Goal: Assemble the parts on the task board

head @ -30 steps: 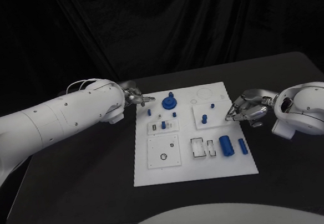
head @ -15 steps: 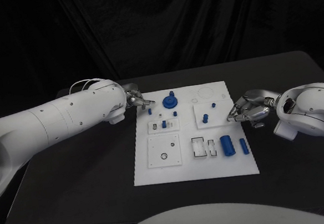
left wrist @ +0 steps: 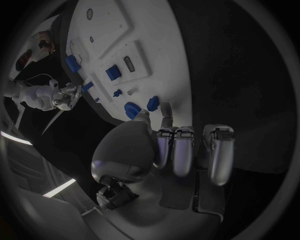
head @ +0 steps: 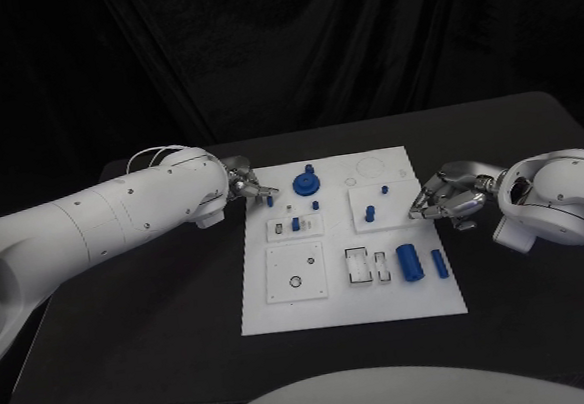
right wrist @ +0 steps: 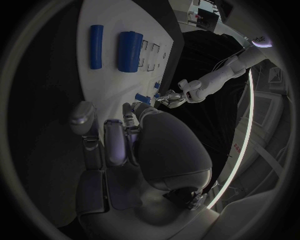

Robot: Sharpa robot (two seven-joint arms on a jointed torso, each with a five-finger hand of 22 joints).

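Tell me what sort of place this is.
Probably a robotics lab or test cell: a black table backed by dark curtains, a white task board carrying small blue parts, and the robot's left hand and right hand at its edges.

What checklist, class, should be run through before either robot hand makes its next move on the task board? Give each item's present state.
1. Task board lies flat on the table: ok.
2. Left robot hand at the board's far left corner, holding nothing: cannot tell.
3. Right robot hand at the board's right edge, fingers curled: ok; holding a part: cannot tell.
4. Large blue cylinder and thin blue cylinder lie untouched, side by side: ok.
5. Blue round part at the far end, untouched: ok.
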